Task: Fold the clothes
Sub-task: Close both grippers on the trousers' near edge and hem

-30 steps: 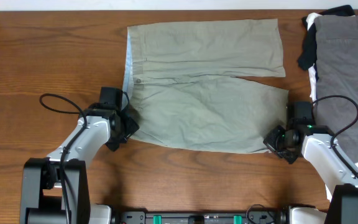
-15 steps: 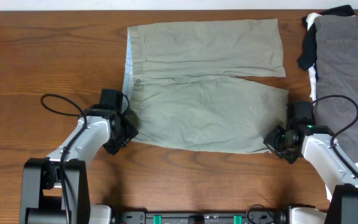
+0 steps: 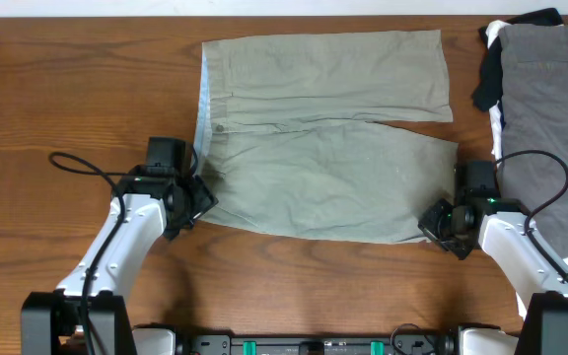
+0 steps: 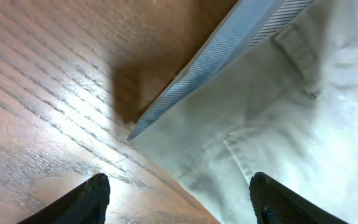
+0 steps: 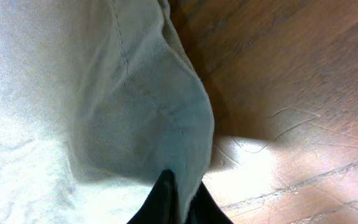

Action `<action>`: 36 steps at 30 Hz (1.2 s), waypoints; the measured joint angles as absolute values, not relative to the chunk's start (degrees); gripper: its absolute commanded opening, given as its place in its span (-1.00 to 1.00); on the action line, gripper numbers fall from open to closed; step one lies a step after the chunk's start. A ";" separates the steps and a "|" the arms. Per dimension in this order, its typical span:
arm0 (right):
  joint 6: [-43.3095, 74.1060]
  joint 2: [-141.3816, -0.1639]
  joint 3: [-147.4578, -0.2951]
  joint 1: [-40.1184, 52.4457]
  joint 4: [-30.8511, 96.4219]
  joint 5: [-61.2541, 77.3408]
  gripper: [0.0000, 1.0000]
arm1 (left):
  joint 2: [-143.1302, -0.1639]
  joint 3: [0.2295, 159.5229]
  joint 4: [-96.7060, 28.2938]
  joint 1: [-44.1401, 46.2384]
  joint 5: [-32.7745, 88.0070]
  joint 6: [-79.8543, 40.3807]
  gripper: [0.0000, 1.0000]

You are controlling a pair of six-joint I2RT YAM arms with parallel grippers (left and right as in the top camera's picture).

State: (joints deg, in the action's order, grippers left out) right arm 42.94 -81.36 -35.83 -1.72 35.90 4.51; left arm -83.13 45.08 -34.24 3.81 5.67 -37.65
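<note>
Table [image 3: 67,99]: khaki shorts [image 3: 323,128] lie flat at center; grey/blk/wht pile [image 3: 550,118] at far right. Step: taking near-edge corners for 1st fold. L gripper [image 4: 179,202] is wide over the waistband corner, nothing held. R gripper [image 5: 178,196] pinches the leg hem. Next: L needs to close on that corner, then both lift. No readable text/brands.

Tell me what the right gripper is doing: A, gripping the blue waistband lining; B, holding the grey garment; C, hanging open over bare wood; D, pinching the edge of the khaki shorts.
D: the right wrist view shows the right gripper closed on a fold of the khaki shorts.
</note>
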 measured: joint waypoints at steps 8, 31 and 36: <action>42.94 -81.38 -35.83 -1.72 35.90 4.51 -0.88 | -85.21 44.34 -32.27 3.79 5.69 -38.48 0.48; 42.94 -81.36 -35.83 -1.72 35.88 4.51 -0.87 | -89.60 42.94 -28.25 3.79 5.58 -39.05 0.16; 42.94 -81.36 -35.83 -1.72 35.92 4.51 -0.88 | -89.84 42.94 -28.21 3.79 5.61 -38.96 -0.13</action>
State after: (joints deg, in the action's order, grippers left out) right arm 42.94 -81.36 -35.83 -1.72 35.92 4.51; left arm -89.84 42.94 -28.21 3.79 5.61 -38.96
